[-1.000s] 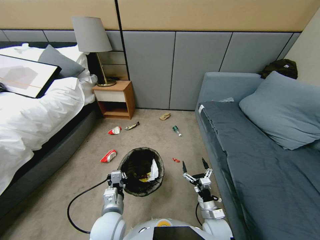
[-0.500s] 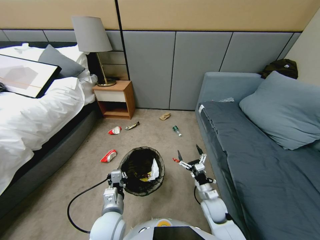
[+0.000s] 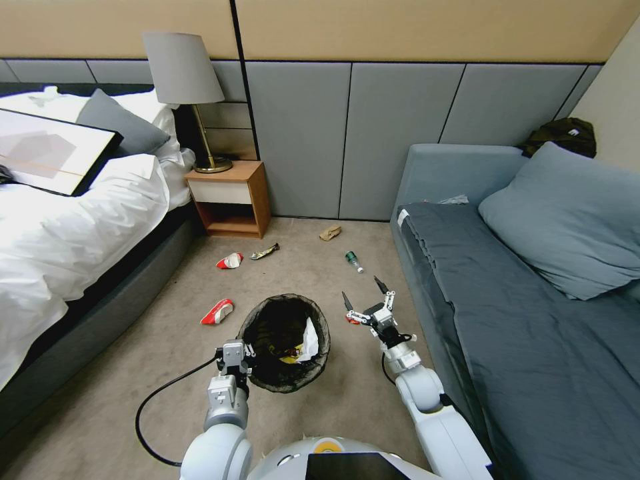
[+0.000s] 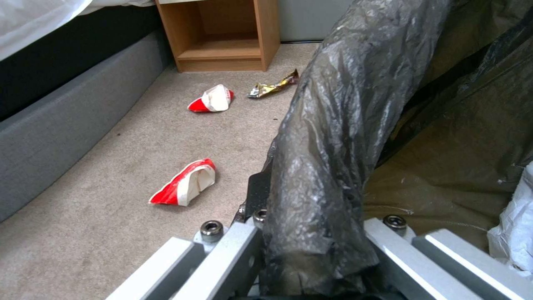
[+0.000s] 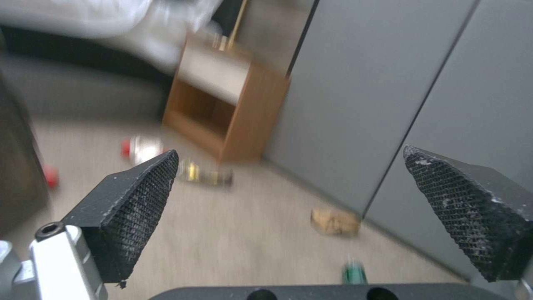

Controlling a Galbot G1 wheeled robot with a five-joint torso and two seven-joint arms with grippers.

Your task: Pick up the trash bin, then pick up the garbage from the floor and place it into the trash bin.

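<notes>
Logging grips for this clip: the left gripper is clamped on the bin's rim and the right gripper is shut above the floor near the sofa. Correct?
Not quite. The right gripper is open; the right wrist view shows its fingers spread wide. The left gripper is clamped on the trash bin rim.

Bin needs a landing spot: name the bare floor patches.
Bare: beige floor beside the grey bed base. Crowded: by the wooden nightstand, red-white wrappers and green bottle.
</notes>
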